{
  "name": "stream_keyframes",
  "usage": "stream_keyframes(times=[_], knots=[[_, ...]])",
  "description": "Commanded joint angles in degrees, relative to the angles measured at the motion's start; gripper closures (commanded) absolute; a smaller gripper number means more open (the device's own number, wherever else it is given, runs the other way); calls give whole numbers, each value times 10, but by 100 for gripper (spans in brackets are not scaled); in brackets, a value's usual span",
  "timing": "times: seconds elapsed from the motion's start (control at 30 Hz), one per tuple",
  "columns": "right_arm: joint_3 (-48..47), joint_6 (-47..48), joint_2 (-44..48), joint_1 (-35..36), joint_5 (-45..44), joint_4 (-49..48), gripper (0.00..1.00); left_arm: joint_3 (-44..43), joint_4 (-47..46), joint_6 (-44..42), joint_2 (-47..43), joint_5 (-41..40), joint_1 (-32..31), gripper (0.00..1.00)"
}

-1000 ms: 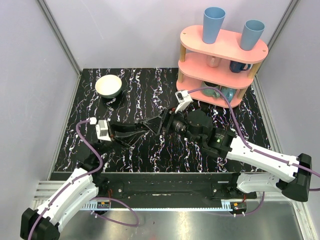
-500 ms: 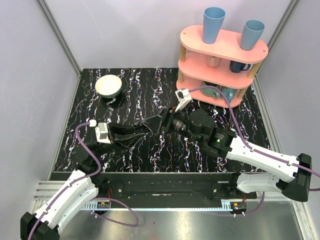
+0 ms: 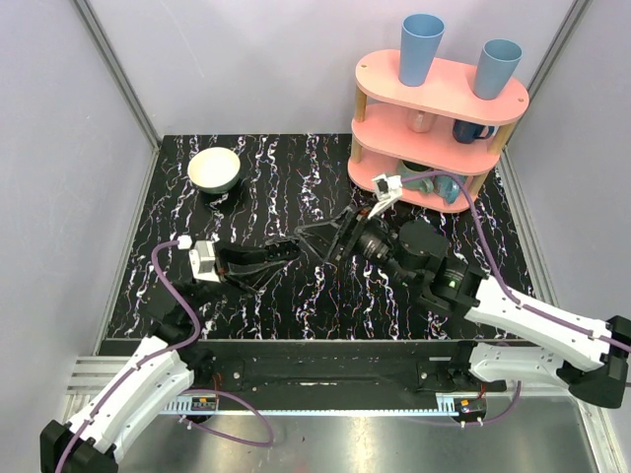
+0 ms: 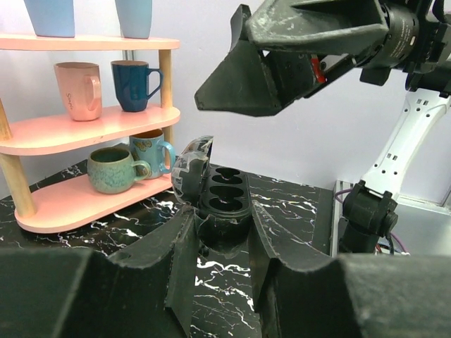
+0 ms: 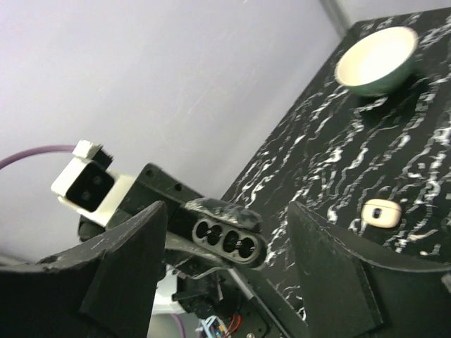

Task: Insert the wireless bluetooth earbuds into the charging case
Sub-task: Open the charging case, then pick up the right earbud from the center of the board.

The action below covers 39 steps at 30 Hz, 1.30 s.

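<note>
**Left's got the wrong-looking box, right's empty**

Left gripper (image 4: 222, 218) is pinched tight on a black slotted holder (image 4: 224, 191) with a clear lid flipped up. Right gripper (image 5: 225, 232) is spread wide around nothing, just beside it. The charging case (image 5: 380, 211) lies alone on the table (image 5: 394, 141), near the bowl (image 5: 375, 58).

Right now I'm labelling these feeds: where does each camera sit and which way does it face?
Top external: above and behind the arm bases, looking down on the table; both arms, left gripper and right gripper show.
Left wrist: on the left arm, facing the pink shelf and the open right gripper; its own fingers clamp a black slotted holder.
Right wrist: on the right arm, facing the left gripper, bowl and small cream case; its own fingers frame the view.
Shared: both wrist views show that holder.
</note>
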State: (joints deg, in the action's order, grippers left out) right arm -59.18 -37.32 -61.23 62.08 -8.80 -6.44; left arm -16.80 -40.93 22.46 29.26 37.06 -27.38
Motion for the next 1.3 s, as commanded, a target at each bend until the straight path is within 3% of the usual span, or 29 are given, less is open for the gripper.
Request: stream_keyframes(times=[0.0,0.2,0.33,0.43,0.53,0.77,0.9,1.27], knots=[[-2,28,45,-11,-140,61,24,-28,3,-11,-17,-14,-1,100],[23,25,101,-79,-211,230,37,-53,60,-36,-36,-8,-1,100],[67,-11,122,-165,-197,362,47,-61,77,-44,-49,-6,-1,100],[115,-43,134,-218,-178,397,54,-68,92,-52,-53,-2,-1,100],[173,-67,134,-261,-150,389,62,-71,104,-61,-51,0,-1,100],[270,-82,99,-334,-56,300,66,-66,92,-52,-50,8,-1,100],[287,-72,48,-369,-7,228,68,-63,91,-51,-54,7,-1,100],[241,-31,-79,-433,62,161,69,-61,95,-51,-67,8,-1,100]])
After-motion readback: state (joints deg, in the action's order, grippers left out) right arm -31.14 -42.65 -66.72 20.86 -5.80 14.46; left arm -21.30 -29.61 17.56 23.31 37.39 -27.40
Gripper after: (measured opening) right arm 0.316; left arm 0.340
